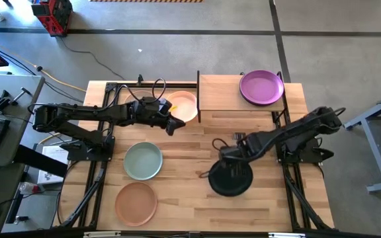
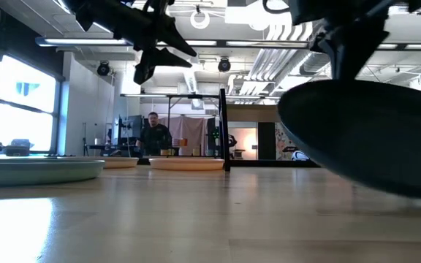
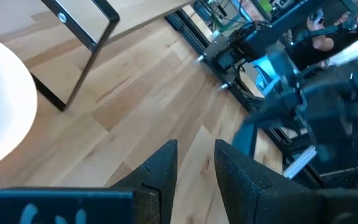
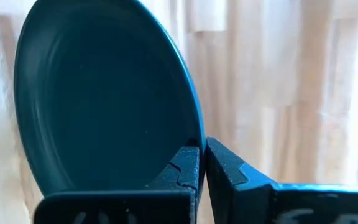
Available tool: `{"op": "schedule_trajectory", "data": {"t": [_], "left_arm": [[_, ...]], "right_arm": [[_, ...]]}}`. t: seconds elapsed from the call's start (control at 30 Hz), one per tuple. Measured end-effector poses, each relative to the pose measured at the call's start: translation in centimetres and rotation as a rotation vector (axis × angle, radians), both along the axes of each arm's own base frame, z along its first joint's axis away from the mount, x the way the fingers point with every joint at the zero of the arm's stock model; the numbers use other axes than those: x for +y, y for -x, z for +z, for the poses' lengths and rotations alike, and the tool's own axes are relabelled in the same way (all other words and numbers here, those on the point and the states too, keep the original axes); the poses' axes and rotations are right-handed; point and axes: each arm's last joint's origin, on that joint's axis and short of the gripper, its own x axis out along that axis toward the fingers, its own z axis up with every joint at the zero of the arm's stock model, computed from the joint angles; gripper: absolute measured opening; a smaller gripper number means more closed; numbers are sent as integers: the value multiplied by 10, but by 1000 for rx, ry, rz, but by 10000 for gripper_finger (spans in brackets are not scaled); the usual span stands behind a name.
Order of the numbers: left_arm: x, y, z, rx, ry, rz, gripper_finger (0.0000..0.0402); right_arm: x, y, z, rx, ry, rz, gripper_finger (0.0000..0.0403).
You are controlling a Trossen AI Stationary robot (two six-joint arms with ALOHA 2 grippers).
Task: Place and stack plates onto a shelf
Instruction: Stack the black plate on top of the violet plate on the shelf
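Purple plate (image 1: 261, 87), sage plate (image 1: 143, 160), seemingly dark-green plate (image 1: 231, 178).

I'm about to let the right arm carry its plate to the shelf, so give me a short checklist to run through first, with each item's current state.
1. Right claw shut on the dark plate's rim: ok.
2. Dark plate clear of the tabletop: ok in the low view, where it hangs above the wood.
3. Free room on the shelf: ok; only the purple plate sits on it, at one end.
4. Left claw out of the way: ok; it hovers open by the peach plate, beside the shelf.
5. Grip firm enough for the carry: cannot tell.
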Motion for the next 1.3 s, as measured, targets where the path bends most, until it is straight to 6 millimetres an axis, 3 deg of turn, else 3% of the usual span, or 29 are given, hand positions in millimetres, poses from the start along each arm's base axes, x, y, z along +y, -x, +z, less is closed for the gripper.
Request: {"op": "schedule_trajectory", "data": {"t": [0.37, 0.73, 1.1, 1.3], "left_arm": [[-1, 0, 0, -2, 11, -49, 94], [-1, 0, 0, 2, -80, -92, 94], [-1, 0, 0, 3, -97, -100, 94], [-1, 0, 0, 3, -115, -108, 94]], "right_arm": [[-38, -13, 49, -46, 9, -68, 0], [-94, -12, 109, -143, 41, -176, 0], [-158, 18, 167, -223, 92, -324, 0], [-196, 53, 190, -310, 119, -458, 0]]}}
